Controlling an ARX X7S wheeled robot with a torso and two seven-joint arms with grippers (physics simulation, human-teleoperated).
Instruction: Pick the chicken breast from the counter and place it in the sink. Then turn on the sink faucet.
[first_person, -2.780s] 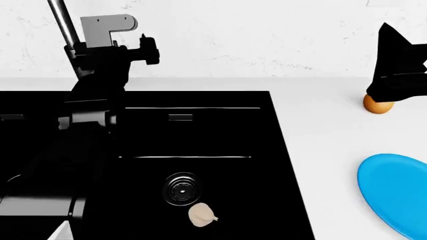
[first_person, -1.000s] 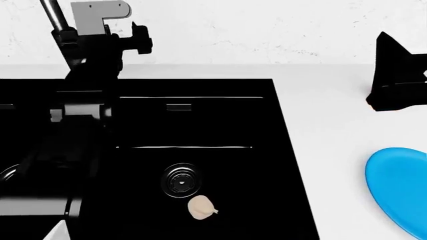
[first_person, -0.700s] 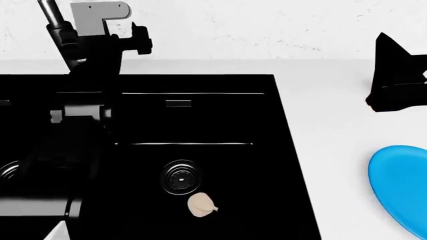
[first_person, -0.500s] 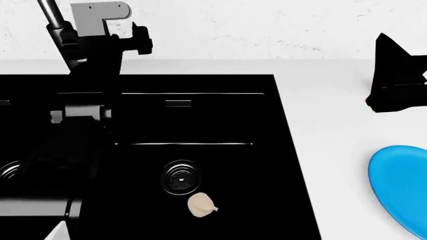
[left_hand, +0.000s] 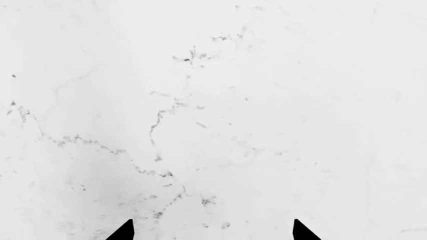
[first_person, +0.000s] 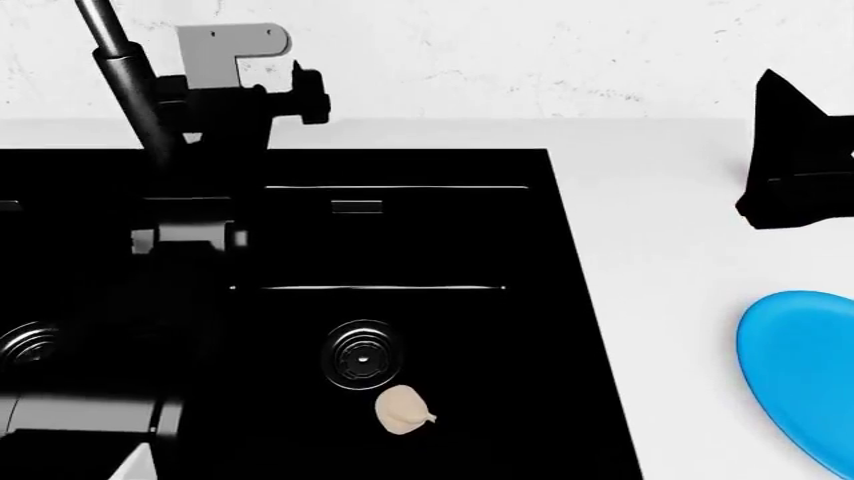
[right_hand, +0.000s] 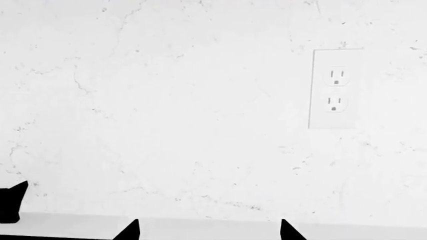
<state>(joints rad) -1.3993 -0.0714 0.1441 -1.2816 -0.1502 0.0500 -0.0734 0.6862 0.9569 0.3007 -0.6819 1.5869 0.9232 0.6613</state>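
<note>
Bright flat even render – sharp throughout, no blur; sink (first_person: 441, 250) glossy black, detail lost.

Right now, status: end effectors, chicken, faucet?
Left end effector up beside the sink faucet, open, empty. Right end effector open, parked facing the wall. Chicken breast in the sink near the drain. No water visible.

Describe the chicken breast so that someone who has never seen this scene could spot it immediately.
Find the black sink set into the white counter. On its floor is a round metal-ringed drain, and the chicken breast lies just beside it, nearer the robot. It is the only pale, beige lump in the basin.
</note>
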